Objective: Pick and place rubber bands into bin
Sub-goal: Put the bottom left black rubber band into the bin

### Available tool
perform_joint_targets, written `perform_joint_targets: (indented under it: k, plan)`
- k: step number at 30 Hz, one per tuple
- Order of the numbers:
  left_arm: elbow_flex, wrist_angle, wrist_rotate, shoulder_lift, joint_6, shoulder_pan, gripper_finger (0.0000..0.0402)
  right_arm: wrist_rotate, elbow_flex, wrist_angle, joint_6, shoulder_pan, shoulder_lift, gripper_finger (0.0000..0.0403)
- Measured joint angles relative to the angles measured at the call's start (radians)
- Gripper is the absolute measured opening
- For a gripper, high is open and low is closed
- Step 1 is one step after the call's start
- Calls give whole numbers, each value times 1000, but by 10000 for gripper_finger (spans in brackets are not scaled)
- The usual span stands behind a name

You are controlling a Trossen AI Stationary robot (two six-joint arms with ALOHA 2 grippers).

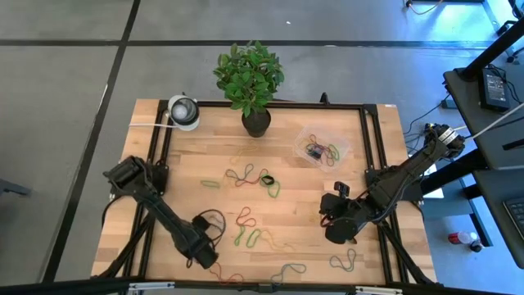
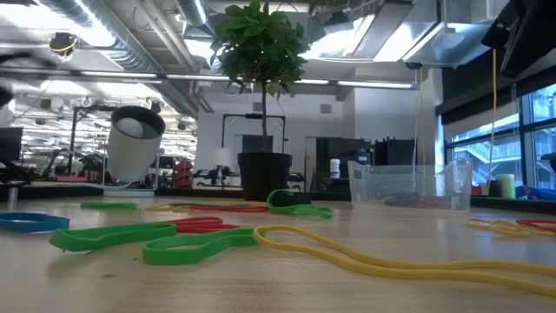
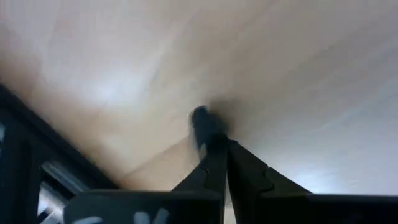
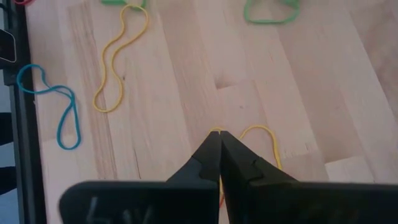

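Rubber bands in red, green, yellow, black and blue lie loose on the wooden table, with clusters at the middle (image 1: 250, 176) and nearer the front (image 1: 248, 229). The clear bin (image 1: 321, 147) stands at the far right with a few bands inside; it also shows in the low view (image 2: 408, 184). My right gripper (image 1: 332, 228) is near the table's right front, shut above a yellow band (image 4: 261, 134). My left gripper (image 1: 211, 260) is shut, low over the wood near the front edge; a small dark bit (image 3: 202, 121) shows at its tips. My right gripper holds nothing; the yellow band lies on the table below its two shut fingertips. The fingers slant down at the table. The loop (image 4: 268, 140) is partly hidden behind the fingers. My left gripper's shut tips are close to the wood; I cannot tell whether they touch it or what the dark bit is.
A black plant pot (image 1: 255, 121) with a leafy plant stands at the far middle, and a round white-and-grey object (image 1: 183, 111) at the far left. A black frame (image 1: 372, 147) runs along the table's sides. Blue (image 4: 62, 112), yellow (image 4: 118, 62) and green (image 4: 270, 12) bands lie ahead of my right gripper.
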Motion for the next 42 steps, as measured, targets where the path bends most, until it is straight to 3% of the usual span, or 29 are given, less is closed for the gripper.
perform_joint_targets:
  k: [8,16,22,31,38,42]
  plan:
    - [175,-89,-353,-57,70,127,2,0,0,4,8,0,0,4]
    - [376,-92,-618,-60,490,345,2,0,0,5,62,0,0,4]
    - [473,90,-611,-61,883,557,2,0,0,5,135,0,0,4]
    - [478,767,-567,-24,1429,786,2,3,0,8,299,-8,0,4]
    - [477,1083,-355,117,1541,903,2,64,0,12,394,-40,0,4]
    - [477,1296,-330,223,1604,915,2,93,0,11,423,-65,0,4]
